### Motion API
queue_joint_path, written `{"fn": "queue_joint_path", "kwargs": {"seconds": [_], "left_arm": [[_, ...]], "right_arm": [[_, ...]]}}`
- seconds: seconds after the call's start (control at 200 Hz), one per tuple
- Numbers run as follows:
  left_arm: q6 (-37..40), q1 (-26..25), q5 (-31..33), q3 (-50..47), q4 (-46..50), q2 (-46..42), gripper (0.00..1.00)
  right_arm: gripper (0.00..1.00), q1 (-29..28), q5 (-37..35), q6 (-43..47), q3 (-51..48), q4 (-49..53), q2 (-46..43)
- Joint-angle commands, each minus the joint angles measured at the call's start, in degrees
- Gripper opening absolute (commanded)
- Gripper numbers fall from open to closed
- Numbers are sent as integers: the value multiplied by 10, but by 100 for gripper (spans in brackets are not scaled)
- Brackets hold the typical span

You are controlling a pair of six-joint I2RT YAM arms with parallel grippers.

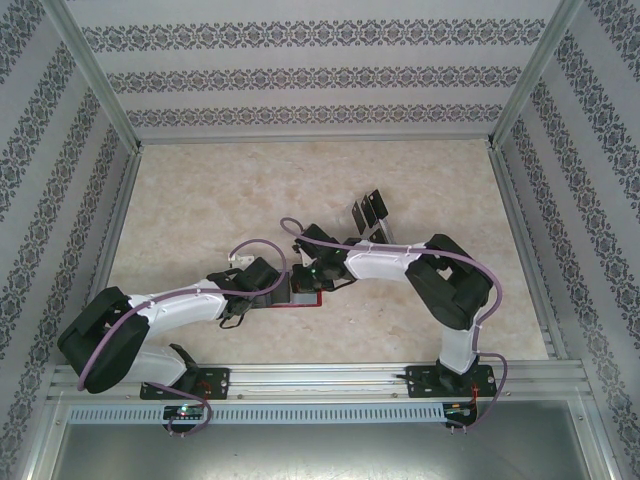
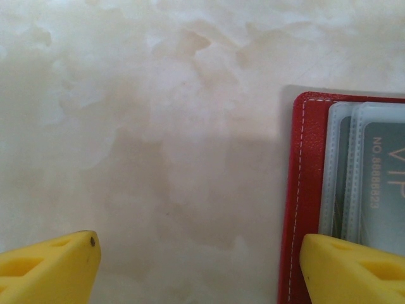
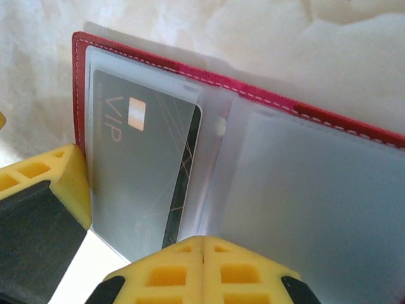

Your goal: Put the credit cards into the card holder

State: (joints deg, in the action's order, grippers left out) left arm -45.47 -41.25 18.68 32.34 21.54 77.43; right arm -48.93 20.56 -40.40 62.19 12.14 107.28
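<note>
Card holder (image 3: 78,88) lies open on the desk (image 2: 158,126), right under both claws. One grey VIP credit card (image 3: 139,164) sits in its clear sleeve (image 3: 209,152). My right claw (image 3: 202,272) is pressed together, most likely with something thin between the tips, just at the sleeve's near edge. My left claw (image 2: 199,269) is spread wide, one finger (image 2: 351,269) over the holder's red edge and the other over bare desk. More credit cards (image 1: 372,210) stand upright beyond the right claw
</note>
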Motion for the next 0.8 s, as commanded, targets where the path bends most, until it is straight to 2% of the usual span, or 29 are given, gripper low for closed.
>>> {"fn": "queue_joint_path", "kwargs": {"seconds": [0.0,0.799], "left_arm": [[-4,-4,1,-13,-5,9,83],[-8,-4,-5,-16,-13,12,83]], "right_arm": [[0,-8,-4,-7,-9,-9,-13],[0,-33,23,-20,30,-31,21]]}}
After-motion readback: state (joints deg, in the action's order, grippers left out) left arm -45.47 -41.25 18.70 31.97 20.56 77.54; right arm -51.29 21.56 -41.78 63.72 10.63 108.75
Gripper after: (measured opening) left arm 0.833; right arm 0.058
